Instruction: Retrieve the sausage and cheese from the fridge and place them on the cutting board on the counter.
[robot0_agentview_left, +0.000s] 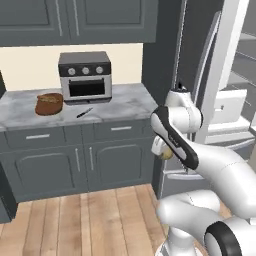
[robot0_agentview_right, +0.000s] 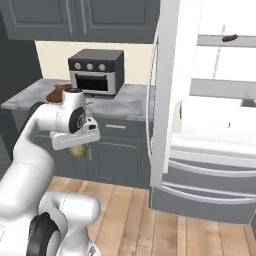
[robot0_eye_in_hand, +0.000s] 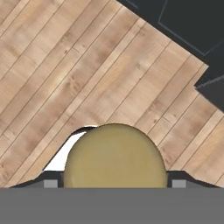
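My gripper (robot0_agentview_right: 76, 150) pinches the pale yellow cheese lump (robot0_eye_in_hand: 114, 156) over the floor; the reddish-brown sausage (robot0_agentview_right: 229, 38) (far fridge shelf) awaits, the dark wooden cutting board (robot0_agentview_left: 49, 104) unreached.

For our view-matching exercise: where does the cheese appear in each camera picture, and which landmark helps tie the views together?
Left base view: the cheese sits right of centre, under the end effector, beside the fridge.
Right base view: left of centre, below the hand.
Hand view: bottom centre, large, over wood floor.
Shared landmark: the toaster oven on the counter.
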